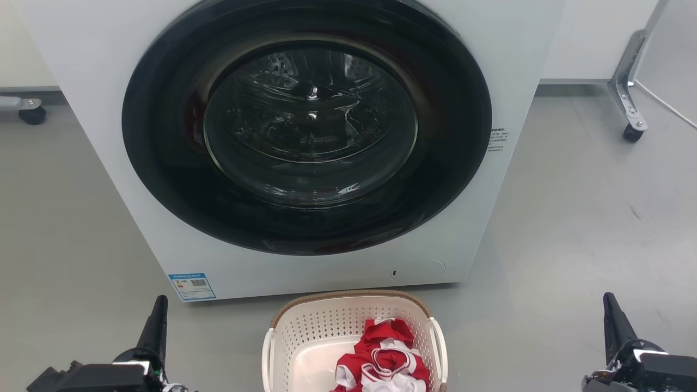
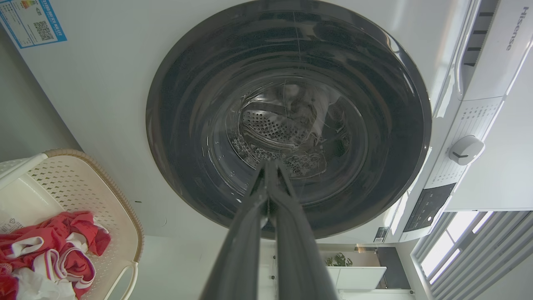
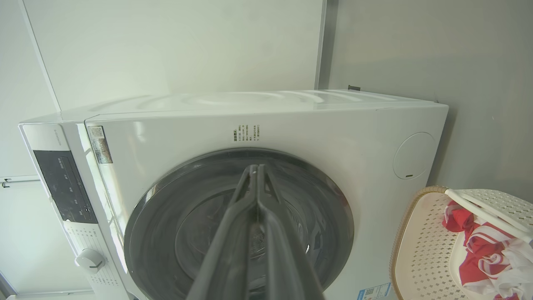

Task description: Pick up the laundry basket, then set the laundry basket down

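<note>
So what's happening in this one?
Nothing is being handled yet. The basket, holding red and white clothes, sits on the floor in front of the closed washing machine. The left gripper and right gripper are shut and empty, well off to either side of it.

Long, dark, tapering jaws, each on a black wrist block [image 1: 98, 377] with pale trim.
</note>
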Controlling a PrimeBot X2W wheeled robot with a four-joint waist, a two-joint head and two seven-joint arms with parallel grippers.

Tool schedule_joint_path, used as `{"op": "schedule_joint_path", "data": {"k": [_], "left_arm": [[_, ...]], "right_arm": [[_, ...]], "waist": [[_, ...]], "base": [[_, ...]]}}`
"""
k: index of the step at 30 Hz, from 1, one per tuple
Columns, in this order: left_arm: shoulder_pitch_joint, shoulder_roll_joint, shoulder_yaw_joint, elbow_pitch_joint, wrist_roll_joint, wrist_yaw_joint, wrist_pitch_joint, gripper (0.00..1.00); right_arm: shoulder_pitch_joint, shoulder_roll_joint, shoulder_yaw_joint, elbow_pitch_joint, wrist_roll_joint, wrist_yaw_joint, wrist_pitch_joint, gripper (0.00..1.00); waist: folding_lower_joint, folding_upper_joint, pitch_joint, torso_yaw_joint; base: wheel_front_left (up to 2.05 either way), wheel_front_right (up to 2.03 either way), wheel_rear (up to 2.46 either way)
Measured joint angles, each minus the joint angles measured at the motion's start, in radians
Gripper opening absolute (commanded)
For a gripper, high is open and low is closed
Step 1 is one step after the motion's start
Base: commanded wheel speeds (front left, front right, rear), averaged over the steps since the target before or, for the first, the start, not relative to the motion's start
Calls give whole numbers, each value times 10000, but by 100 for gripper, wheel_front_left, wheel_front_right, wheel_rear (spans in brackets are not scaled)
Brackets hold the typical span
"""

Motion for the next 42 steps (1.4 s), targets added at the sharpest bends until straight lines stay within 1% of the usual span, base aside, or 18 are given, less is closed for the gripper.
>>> {"op": "schedule_joint_path", "data": {"k": [6,7,12,27,35,42], "left_arm": [[0,0,0,0,0,0,0,0],[0,0,0,0,0,0,0,100],[325,-73,-61,309,0,15,-6,100],[45,-65,-422,245,144,13,-462,100],[-189,82,-825,159,920,13,-834,100],[-420,301,-1285,69,1988,19,-1133,100]], "right_arm": [[0,0,0,0,0,0,0,0],[0,0,0,0,0,0,0,100],[292,109,38,320,-6,-19,-12,100],[183,105,140,232,-422,-19,-416,100],[87,-73,407,125,-1218,-19,-809,100],[-36,-389,836,-12,-2516,-42,-1095,100]], "waist": [[0,0,0,0],[0,0,0,0],[0,0,1,-2],[0,0,-2,-14],[0,0,-6,-7],[0,0,-14,8]], "base": [[0,0,0],[0,0,0],[0,0,0],[0,0,0],[0,0,0],[0,0,0]]}}
